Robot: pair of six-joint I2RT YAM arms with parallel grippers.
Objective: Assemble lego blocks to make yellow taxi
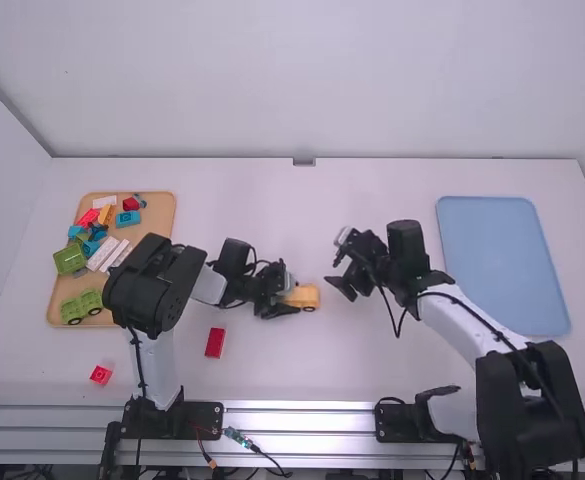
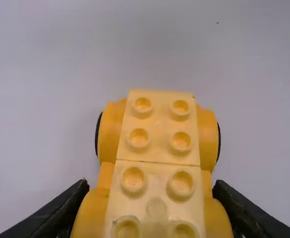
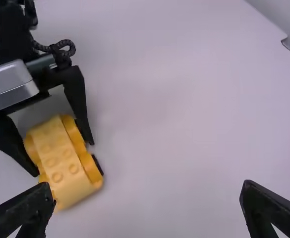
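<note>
High view, left to right: wooden tray (image 1: 162, 205) holds spare blocks (image 1: 128, 218), a green truck (image 1: 70, 258) and a green car (image 1: 82, 306), none of it joined to the build. Small red block (image 1: 101, 375) loose on the table, longer red block (image 1: 215, 342) nearer the middle. My left hand (image 2: 151, 183) is opening around the yellow car (image 1: 306, 297), mid-table. My right hand (image 3: 147, 183) is just beyond it, fingers apart, holding nothing. Blue tray (image 1: 502, 265) far right, car not on it.

Status: wheeled base done, two pale studded pieces sit end to end along its top. Looks like a low body so far; I see no raised cab or roof sign. My guess is at least one top piece is left, but can't confirm the target design.

Orientation: studs up, wheels out to the sides. Long axis runs roughly left-right across the table, one end between my left fingers, free end toward my right hand. Can't tell nose from tail, or whether the wheels touch the table.
</note>
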